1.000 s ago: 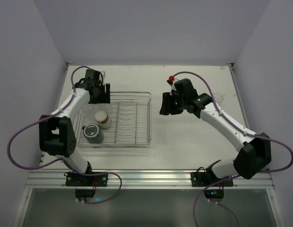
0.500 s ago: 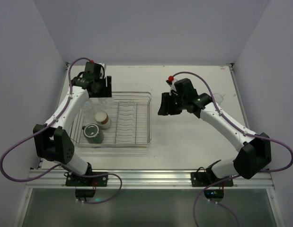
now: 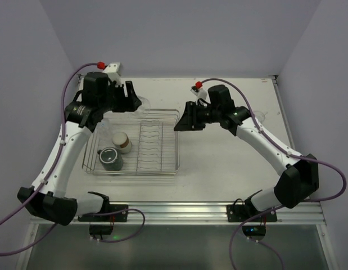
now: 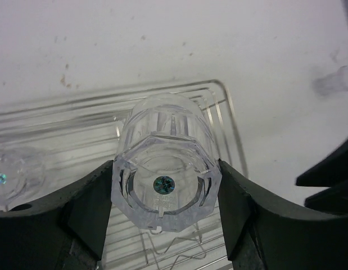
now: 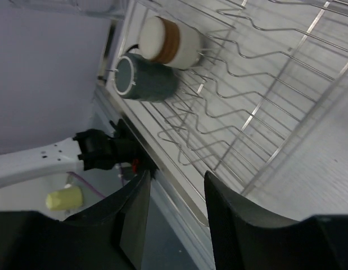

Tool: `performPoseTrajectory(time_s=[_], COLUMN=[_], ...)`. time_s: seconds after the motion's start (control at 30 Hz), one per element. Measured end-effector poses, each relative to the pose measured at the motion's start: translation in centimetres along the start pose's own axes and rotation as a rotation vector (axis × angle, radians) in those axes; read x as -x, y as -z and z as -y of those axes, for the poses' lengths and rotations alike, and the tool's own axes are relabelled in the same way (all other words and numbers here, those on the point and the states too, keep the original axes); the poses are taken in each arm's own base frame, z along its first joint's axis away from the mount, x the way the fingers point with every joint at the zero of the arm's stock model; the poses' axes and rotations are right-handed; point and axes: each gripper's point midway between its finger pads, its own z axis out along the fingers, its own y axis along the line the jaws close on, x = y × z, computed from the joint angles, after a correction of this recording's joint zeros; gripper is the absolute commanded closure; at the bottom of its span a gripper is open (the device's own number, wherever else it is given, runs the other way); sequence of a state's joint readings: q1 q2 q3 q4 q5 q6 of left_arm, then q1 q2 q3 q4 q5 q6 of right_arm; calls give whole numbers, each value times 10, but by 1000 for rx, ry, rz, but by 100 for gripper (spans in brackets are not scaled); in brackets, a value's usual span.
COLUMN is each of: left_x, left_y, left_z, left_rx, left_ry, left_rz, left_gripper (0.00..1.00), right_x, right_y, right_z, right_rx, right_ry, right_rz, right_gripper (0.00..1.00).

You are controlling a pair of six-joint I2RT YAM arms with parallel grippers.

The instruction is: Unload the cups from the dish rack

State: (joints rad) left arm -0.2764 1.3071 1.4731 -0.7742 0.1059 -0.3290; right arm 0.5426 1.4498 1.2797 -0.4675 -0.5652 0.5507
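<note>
My left gripper [image 3: 133, 101] is shut on a clear tumbler [image 4: 165, 135], held base toward the wrist camera above the far edge of the silver wire dish rack [image 3: 162, 169]. A second clear tumbler [image 4: 13, 175] lies in the rack's far left part. A cream cup with a brown band [image 3: 122, 142] and a dark grey-green mug [image 3: 111, 158] sit in the rack's left side; both show in the right wrist view, the cream cup [image 5: 168, 39] and the mug [image 5: 143, 79]. My right gripper [image 3: 180, 121] is open and empty by the rack's far right corner.
Another clear cup [image 3: 261, 117] stands on the white table to the right, behind my right arm; it also shows in the left wrist view [image 4: 335, 82]. The rack's plate-slot wires [image 5: 235, 90] fill its right half. Purple walls close in the table on three sides.
My left arm has risen and swung right, carrying the clear tumbler up out of the rack's far left. My right gripper has moved left toward the rack's far right corner.
</note>
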Motion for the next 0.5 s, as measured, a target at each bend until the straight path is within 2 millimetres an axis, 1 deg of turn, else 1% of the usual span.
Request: performPoseTrajectory(time_s=[0.07,0.1,0.17,0.2,0.3,0.43,0.5], left_x=[9,10,6,2,-15,-35,-38], left_y=[13,19,28,30,27,17,18], left_z=[18,27,43,50,66,77,84], left_rx=[-104,-158,-263,-313,-443,-541,-584], left_ry=[-9,-12,-19,-19,-11,-1,-3], left_rz=[74,104,151,160,165,137,141], left_gripper=[100,100,100,100,100,100,100], right_x=[4,6,10,11,17,18,23], right_y=[-2,-2,0,2,8,17,22], right_z=[-10,-15,-21,-24,-29,-20,-19], right_rx=[82,121,189,227,352,463,508], right_ry=[-30,-46,-91,-114,-199,-338,-388], right_rz=[-10,-15,-21,-23,-21,-26,-26], right_gripper=[54,54,54,54,54,54,54])
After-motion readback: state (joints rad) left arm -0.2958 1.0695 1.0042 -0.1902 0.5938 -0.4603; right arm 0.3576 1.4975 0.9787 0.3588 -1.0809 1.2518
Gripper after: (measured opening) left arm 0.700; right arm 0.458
